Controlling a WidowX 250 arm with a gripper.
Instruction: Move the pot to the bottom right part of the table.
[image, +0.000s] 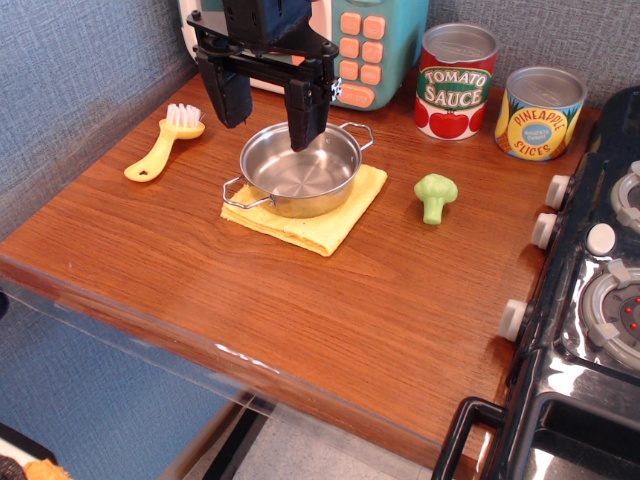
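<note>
The shiny steel pot (299, 169) with two wire loop handles sits on a folded yellow cloth (320, 222) near the back middle of the wood-grain table (300, 310). My black gripper (268, 112) hangs over the pot's far left rim. It is open: one finger (307, 112) hangs above the inside of the pot, the other is outside the rim. It holds nothing.
A yellow brush (165, 143) lies at the left. A green broccoli toy (435, 196) lies right of the cloth. A tomato sauce can (456, 81) and a pineapple can (540, 112) stand at the back right. A black toy stove (590, 290) borders the right edge. A toy microwave (365, 50) stands behind the gripper.
</note>
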